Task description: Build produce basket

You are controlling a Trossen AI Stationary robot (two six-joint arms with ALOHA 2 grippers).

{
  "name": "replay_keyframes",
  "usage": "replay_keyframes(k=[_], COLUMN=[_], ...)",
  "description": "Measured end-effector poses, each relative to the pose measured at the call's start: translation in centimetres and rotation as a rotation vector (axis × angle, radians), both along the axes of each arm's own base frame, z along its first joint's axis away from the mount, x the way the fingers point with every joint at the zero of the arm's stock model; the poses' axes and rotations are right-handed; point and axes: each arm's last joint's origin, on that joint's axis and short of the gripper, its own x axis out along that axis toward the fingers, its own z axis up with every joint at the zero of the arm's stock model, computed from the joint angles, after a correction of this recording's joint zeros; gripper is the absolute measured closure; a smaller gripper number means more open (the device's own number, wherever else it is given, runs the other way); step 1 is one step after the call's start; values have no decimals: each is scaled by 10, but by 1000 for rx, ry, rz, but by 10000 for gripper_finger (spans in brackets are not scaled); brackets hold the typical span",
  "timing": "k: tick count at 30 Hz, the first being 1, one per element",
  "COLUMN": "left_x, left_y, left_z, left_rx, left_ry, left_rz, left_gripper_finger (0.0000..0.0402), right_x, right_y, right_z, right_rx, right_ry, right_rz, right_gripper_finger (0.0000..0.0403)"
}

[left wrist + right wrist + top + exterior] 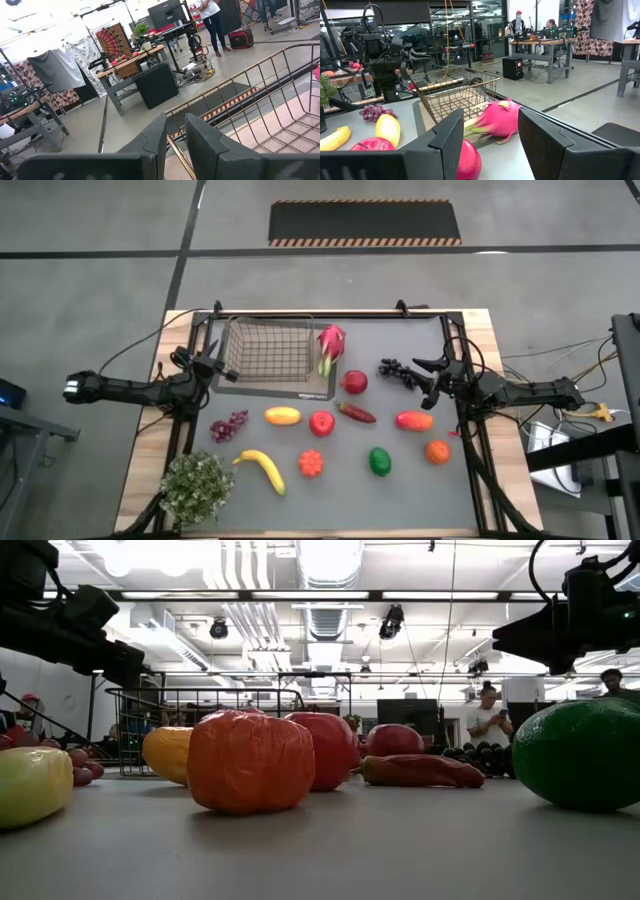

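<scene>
The dark wire basket [265, 348] stands on a flat dark mat [272, 388] at the table's far left. A pink dragon fruit [330, 348] leans against its right wall. My left gripper [216, 369] is at the basket's near-left corner, its fingers nearly together just short of the rim wire [176, 148]. My right gripper [428, 377] hovers open and empty beside the black grapes [397, 370]; the dragon fruit [495, 121] and a red apple [468, 160] lie ahead of it. The other produce lies loose on the table. My left gripper has nothing between its two fingers, at the near-left corner. The fingers come level from the table's left and stop short of the wire. The basket stands on the mat.
Loose on the table are purple grapes [228, 426], a yellow mango [283, 416], red apples [321, 423] [354, 382], a banana [262, 470], a green pepper [380, 461], an orange [437, 451] and a red mango [414, 420]. A potted plant [197, 485] stands at the near left. People stand in the room behind.
</scene>
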Motion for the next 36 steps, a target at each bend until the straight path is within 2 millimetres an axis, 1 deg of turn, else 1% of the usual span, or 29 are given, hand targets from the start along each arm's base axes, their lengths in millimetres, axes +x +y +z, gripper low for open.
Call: replay_keyframes(k=[31,33,36], left_x=[0,0,0], left_y=[0,0,0], left_z=[0,0,0], left_rx=[0,0,0], left_ry=[0,0,-1], left_rz=[0,-1,0], left_gripper_finger=[348,348,348], right_x=[0,0,0], right_y=[0,0,0], right_z=[0,0,0], right_rx=[0,-40,-247], right_ry=[0,20,123], right_rz=[0,-3,-15], right_gripper_finger=[229,229,229])
